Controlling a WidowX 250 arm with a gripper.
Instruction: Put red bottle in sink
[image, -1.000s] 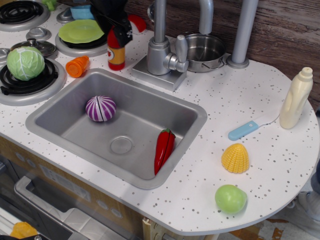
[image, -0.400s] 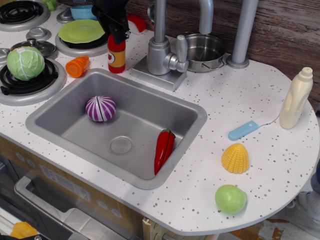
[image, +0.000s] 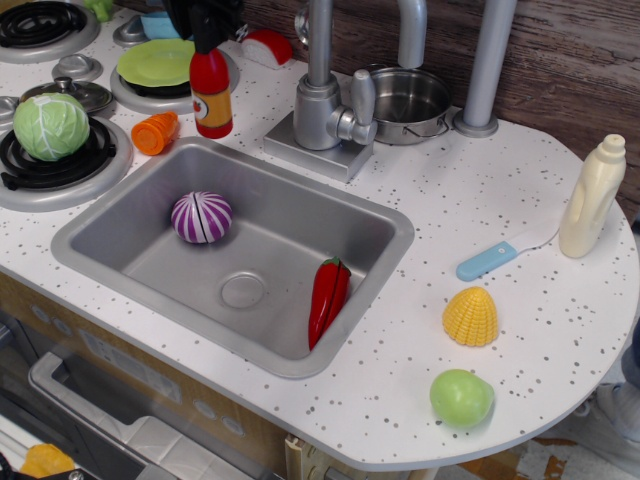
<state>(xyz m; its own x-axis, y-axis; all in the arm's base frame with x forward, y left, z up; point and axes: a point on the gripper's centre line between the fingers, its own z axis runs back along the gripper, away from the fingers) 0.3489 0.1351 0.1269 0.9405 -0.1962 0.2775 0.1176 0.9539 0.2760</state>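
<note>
The red bottle (image: 212, 93) stands upright behind the far rim of the sink (image: 372, 220), just beside the orange carrot piece (image: 155, 132) and near the green plate (image: 158, 61). I cannot tell if its base touches the bench (image: 480, 180) or hangs a little above it. The dark pincer (image: 208, 22) is directly over the bottle and seems to be pinching its cap, though the fingers are dark and partly cut by the picture edge, so the grip is not fully clear. In my judgement the step in hand is the pick-up. The next move calls for a firm hold on the narrow top, a lift clear of the rim, then carrying toward the basin, where a purple onion (image: 201, 217) and a red chili (image: 328, 295) already lie.
</note>
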